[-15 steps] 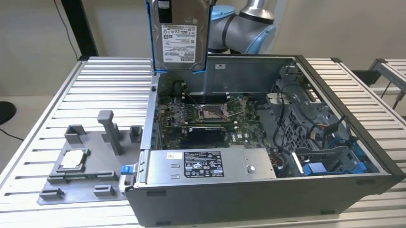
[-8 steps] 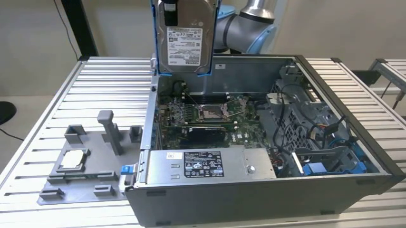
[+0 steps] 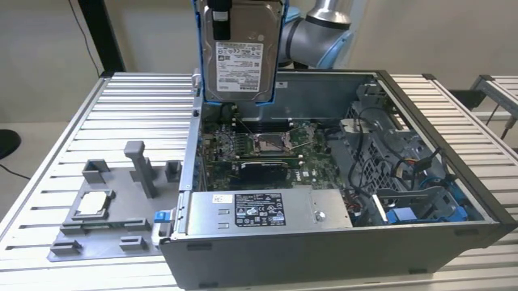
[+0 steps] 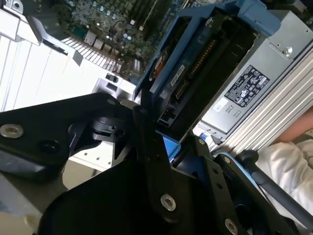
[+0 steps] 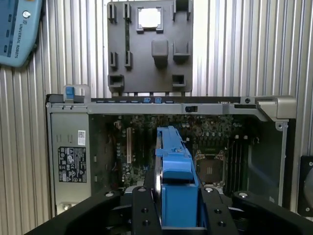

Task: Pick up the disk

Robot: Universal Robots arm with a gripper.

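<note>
An open computer case [image 3: 324, 254] lies on a ribbed metal table [image 3: 137, 109]. Nearest, at the exterior view's left, a grey parts tray [image 3: 105, 212] sits beside the case, with a small square chip [image 3: 94, 202] in one of its pockets. Just inside the case's near wall is a grey metal box [image 3: 263, 209] with a black-and-white label. Beyond it lies the green motherboard [image 3: 259, 145].

Farther back, the disk [image 3: 239, 54] hangs upright in the air above the far part of the case, touching nothing below, its white label facing the camera and its blue frame showing down both long edges. In the first wrist view, the gripper [image 5: 178, 210] has its two black fingers [image 5: 144, 208] clenched on the disk's flat faces, one on each side. The grey robot arm [image 3: 319, 36] rises behind it.

The pick-up looks largely achieved. Doing it well likely depends on a firm, even squeeze across the flat faces, with the disk upright and clear of the case's walls and cables.
</note>
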